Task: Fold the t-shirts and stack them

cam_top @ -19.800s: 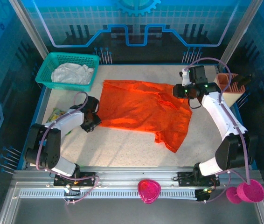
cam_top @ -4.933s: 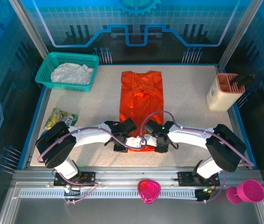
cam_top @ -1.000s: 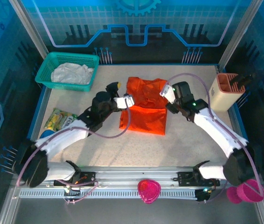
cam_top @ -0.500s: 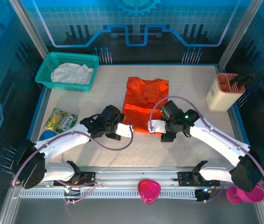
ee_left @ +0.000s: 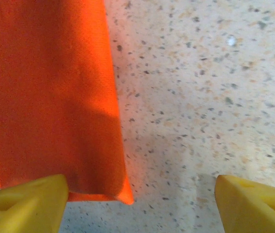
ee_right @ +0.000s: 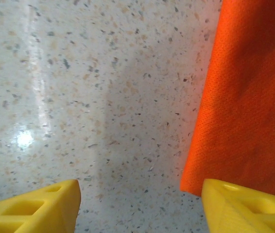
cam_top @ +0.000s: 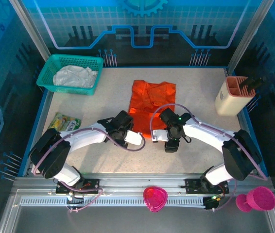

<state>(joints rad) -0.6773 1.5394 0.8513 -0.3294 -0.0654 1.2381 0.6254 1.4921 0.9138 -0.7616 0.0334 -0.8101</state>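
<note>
Nearest, by the front rail: a pink heart-shaped dish (cam_top: 155,198) and, off at the right corner, a pink cup (cam_top: 260,198). Next, on the speckled table (cam_top: 79,155), both arms curled in toward the near edge of the folded orange t-shirt (cam_top: 152,104), laid flat at the middle of the table. At the shirt's near left corner, the left gripper (cam_top: 135,140), released, yellow fingers (ee_left: 25,199) spread wide in the left wrist view, the cloth's corner lying flat between them, unpinched. At the near right corner, the right gripper (cam_top: 169,141), likewise released, tips well apart with that corner of cloth between them, gripping nothing. Left of the arms, a green snack bag (cam_top: 64,124). Farther back at the right edge, a beige holder (cam_top: 233,94). At the far left corner, a teal basket (cam_top: 47,80) holding the crumpled white t-shirt (cam_top: 75,76)
</note>
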